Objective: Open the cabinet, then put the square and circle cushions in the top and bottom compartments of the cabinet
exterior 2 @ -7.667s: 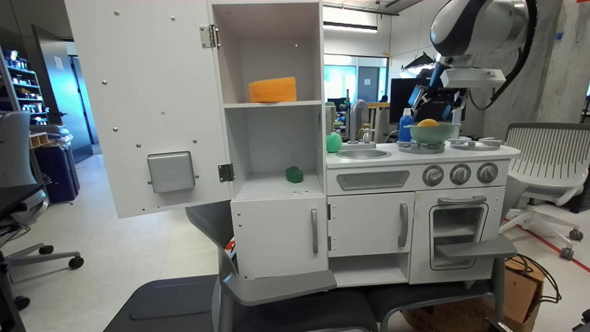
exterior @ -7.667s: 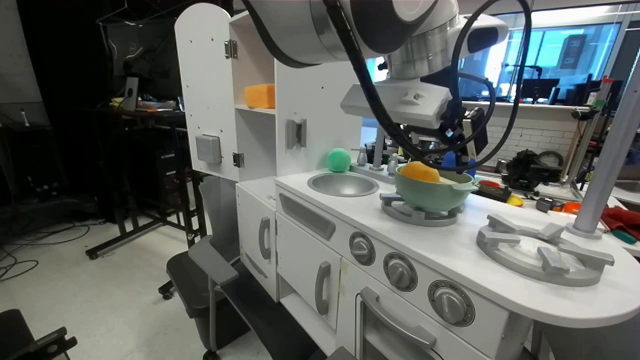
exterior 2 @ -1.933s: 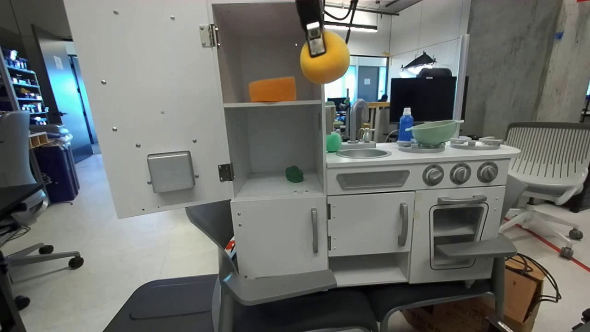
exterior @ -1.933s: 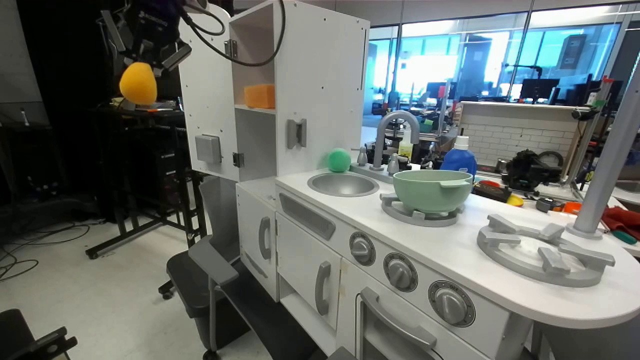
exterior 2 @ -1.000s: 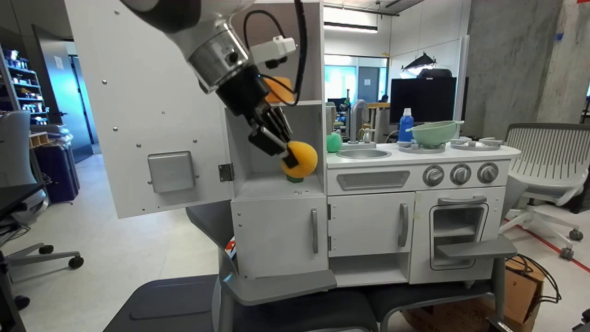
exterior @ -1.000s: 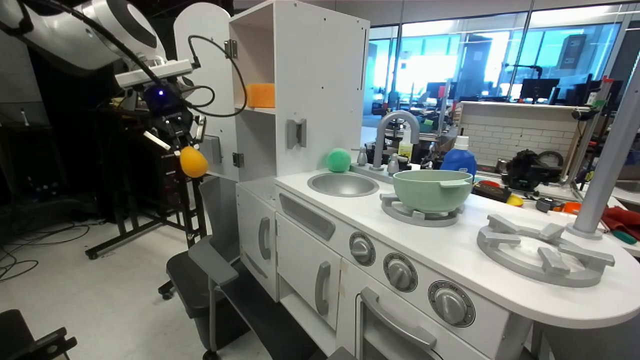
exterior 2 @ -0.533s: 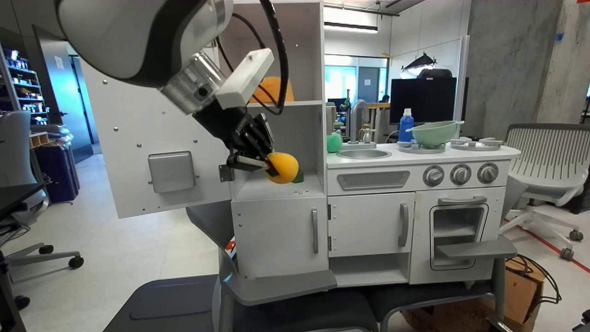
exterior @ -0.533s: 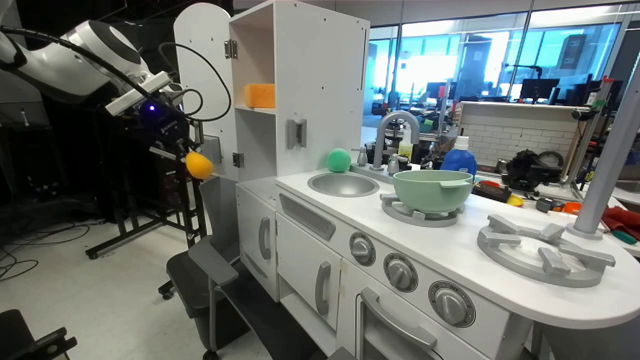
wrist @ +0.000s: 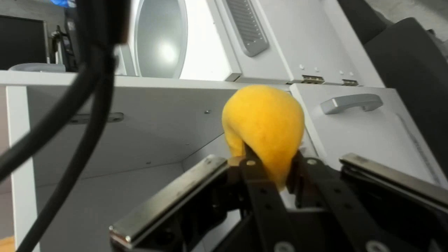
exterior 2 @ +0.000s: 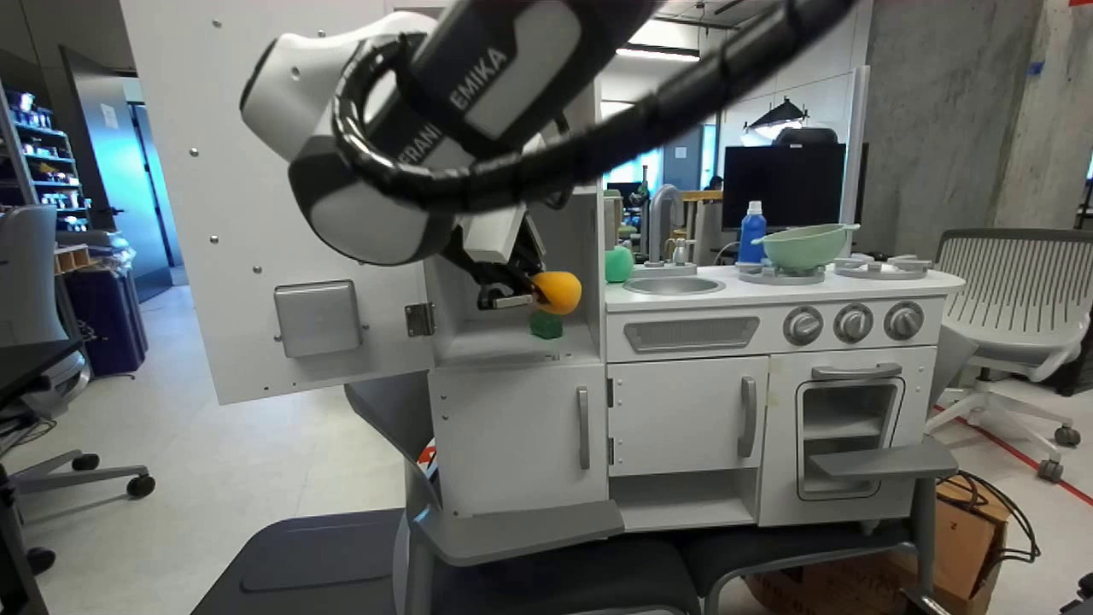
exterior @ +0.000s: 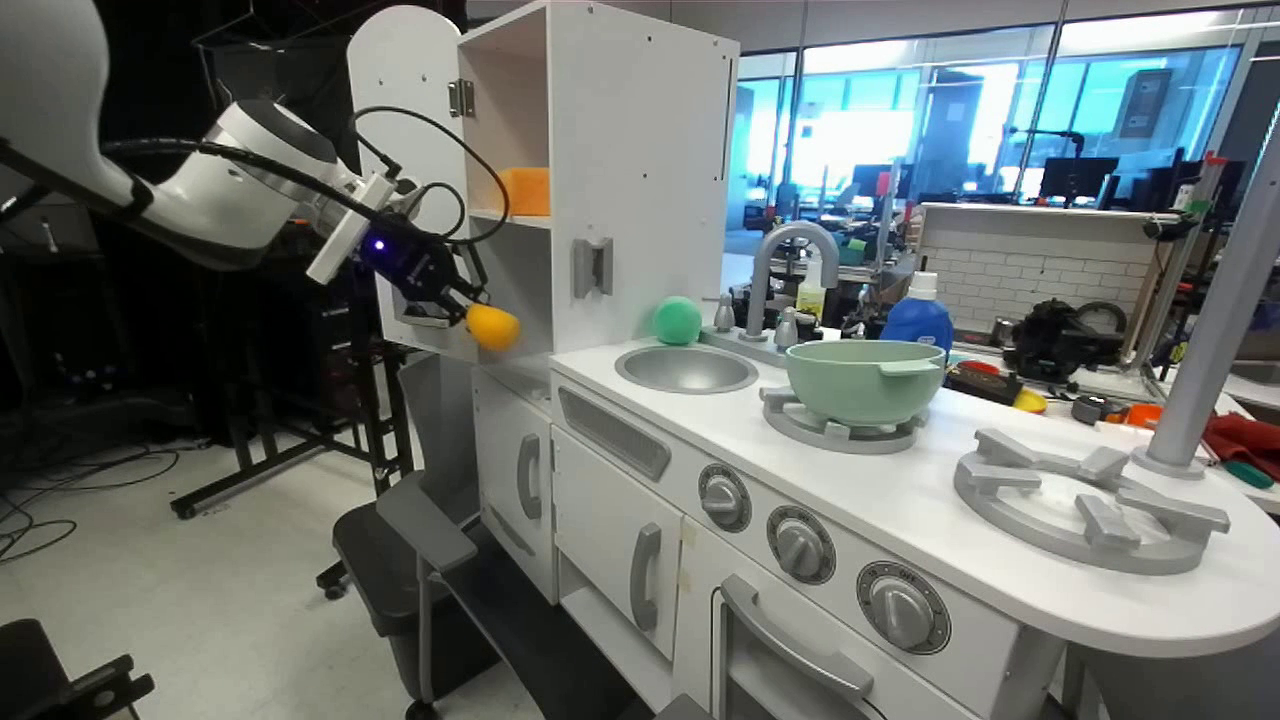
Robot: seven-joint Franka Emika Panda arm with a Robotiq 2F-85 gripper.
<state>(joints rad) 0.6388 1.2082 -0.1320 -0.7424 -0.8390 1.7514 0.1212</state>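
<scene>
My tool (wrist: 273,161) has just carried the yellow cushion (exterior: 493,328) in toward the cabinet (exterior: 645,140): half a second ago it hung farther out, and now it is at the mouth of the bottom compartment (exterior: 525,275), under the shelf (exterior: 532,222). Some seconds back it was in the bowl (exterior: 865,385) on the worktop (exterior: 830,485), so the carry across is nearly done. Whether it has crossed the compartment's front edge I can't tell. The door (exterior 2: 196,239) is swung right back and the orange cushion (exterior: 528,190) sits on the shelf in the top compartment (exterior: 510,110), so as I judge it this is the last placing left: push in a little, lower, let go, draw out. A small dark green lump (exterior 2: 546,325) lies in the compartment, below the cushion in an exterior view, and I reckon it could keep the cushion from settling flat if I set down there. As for the cushion itself, it is plain, bright yellow and smooth, with no mark I can make out and a rounded end that bulges past my fingers (wrist: 316,178). In the wrist view they are drawn in on it, pinching its near part to a narrow waist, with a deep fold on the left side. It looks soft and springy to me, so I'd expect it to puff back out when freed.
</scene>
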